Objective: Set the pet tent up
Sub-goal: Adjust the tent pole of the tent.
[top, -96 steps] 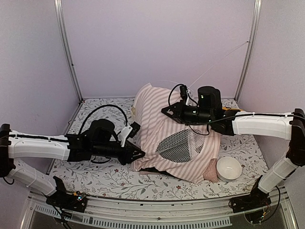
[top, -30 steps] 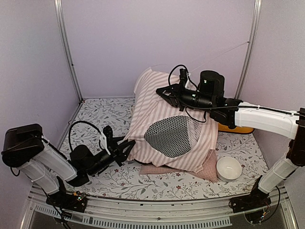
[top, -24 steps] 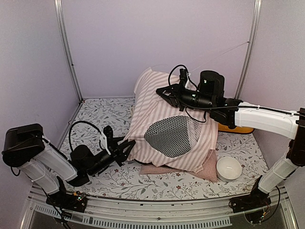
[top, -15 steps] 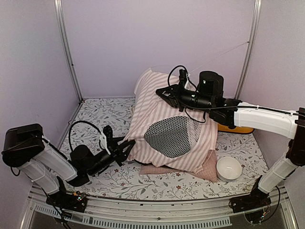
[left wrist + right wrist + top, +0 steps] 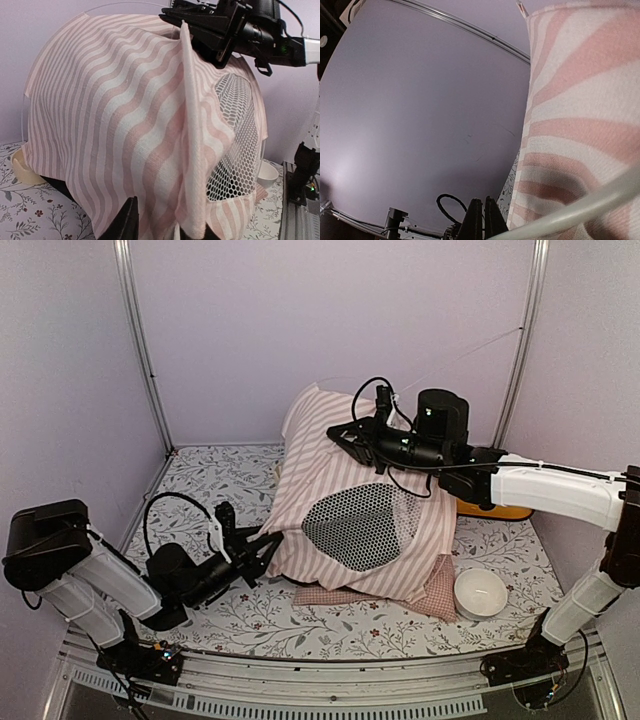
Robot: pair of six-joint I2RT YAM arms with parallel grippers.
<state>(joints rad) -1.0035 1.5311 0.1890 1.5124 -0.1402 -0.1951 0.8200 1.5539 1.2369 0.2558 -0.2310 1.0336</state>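
Left gripper (image 5: pixel 268 545): well above the table (image 5: pixel 200 475) at the near-left corner of what we are setting up. Its jaws are apart, with an upright seam fold of striped cloth rising between them, and the finger we can see does not touch that fold.
Cushion (image 5: pixel 425 595): pink checked, flat on the table. It pokes out from under the near-right hem.
Bowl (image 5: pixel 480 592): white and upright, just beside the cushion's right corner.
Pet tent (image 5: pixel 340 475): in the middle of the table, its pink-and-white stripes hanging as a slack dome. The lower edge lies on the table and the cushion.
Mesh window (image 5: pixel 360 527): an oval of black mesh on the side facing us – white sheer cloth sits at its right edge.
Right gripper (image 5: pixel 338 432): at the top of the tent, reaching in from the right with its jaws together. We cannot tell whether any cloth is pinched between them.
Pole (image 5: pixel 470 350): thin and white, running up from the top of the tent toward the back-right frame post.
Orange object (image 5: pixel 495 510): behind the right arm and mostly hidden – we cannot say what it is.
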